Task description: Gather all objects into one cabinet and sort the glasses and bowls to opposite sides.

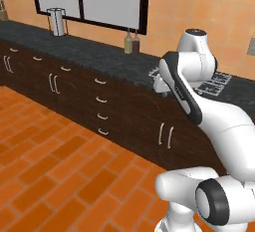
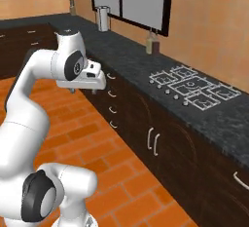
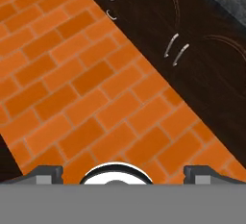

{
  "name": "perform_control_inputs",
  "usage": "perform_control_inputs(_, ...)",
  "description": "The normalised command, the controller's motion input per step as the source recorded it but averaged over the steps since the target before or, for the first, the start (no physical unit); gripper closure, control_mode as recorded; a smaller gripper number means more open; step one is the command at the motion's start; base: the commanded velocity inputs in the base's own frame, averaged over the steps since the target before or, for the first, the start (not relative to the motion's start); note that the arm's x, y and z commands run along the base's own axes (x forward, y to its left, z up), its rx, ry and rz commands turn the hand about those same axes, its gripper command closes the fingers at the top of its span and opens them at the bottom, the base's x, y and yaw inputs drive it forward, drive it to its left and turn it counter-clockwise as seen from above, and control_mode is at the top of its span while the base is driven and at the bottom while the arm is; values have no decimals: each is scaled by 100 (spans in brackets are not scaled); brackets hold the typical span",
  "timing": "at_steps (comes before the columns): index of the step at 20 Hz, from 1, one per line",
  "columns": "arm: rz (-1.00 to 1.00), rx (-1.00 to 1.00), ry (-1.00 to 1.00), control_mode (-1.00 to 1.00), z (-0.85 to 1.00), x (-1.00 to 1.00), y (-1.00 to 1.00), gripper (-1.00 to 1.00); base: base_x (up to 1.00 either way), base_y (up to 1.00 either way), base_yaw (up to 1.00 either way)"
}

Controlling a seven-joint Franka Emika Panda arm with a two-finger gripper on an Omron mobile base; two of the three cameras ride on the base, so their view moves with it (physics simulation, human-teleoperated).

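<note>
2 bottles stand by the wall on the dark desk, right of a steel canister, stored out of the way. No cups, bowls or shelf board are in sight. Folded high over the brick floor, the arm points its pincer downward, jaws wide, empty.

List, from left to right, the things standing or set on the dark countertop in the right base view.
Shiny metal canister → two bottles standing together → cooktop with white burner outlines.
</note>
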Motion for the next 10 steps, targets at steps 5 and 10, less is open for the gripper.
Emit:
perform_control_inputs(5, 0, 0, 0, 100, 0, 0, 0, -100, 7, 0, 44)
perform_control_inputs(10, 0, 0, 0, 100, 0, 0, 0, -100, 12, 0, 41)
